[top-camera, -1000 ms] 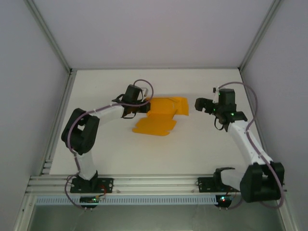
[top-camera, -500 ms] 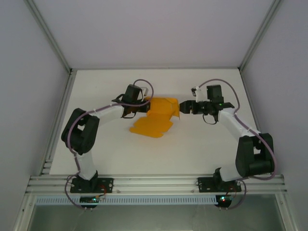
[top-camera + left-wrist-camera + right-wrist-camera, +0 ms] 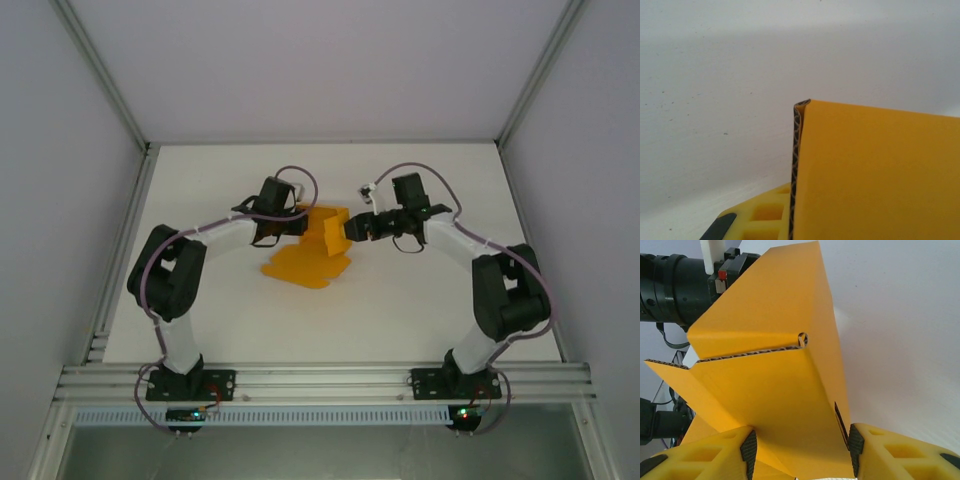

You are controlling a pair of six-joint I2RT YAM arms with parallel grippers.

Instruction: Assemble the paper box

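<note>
Currently folding: my right gripper (image 3: 801,452), partly open, straddles raised flap (image 3: 765,305) of paper box (image 3: 310,255); my left gripper (image 3: 292,226) grip unreadable. Next, I judge: push flap over crease.

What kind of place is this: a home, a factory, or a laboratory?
Probably a laboratory robot cell. A white table is enclosed by plain pale walls with metal frame posts, and two robot arms are bolted to a rail at its near edge, handling an orange paper box.
</note>
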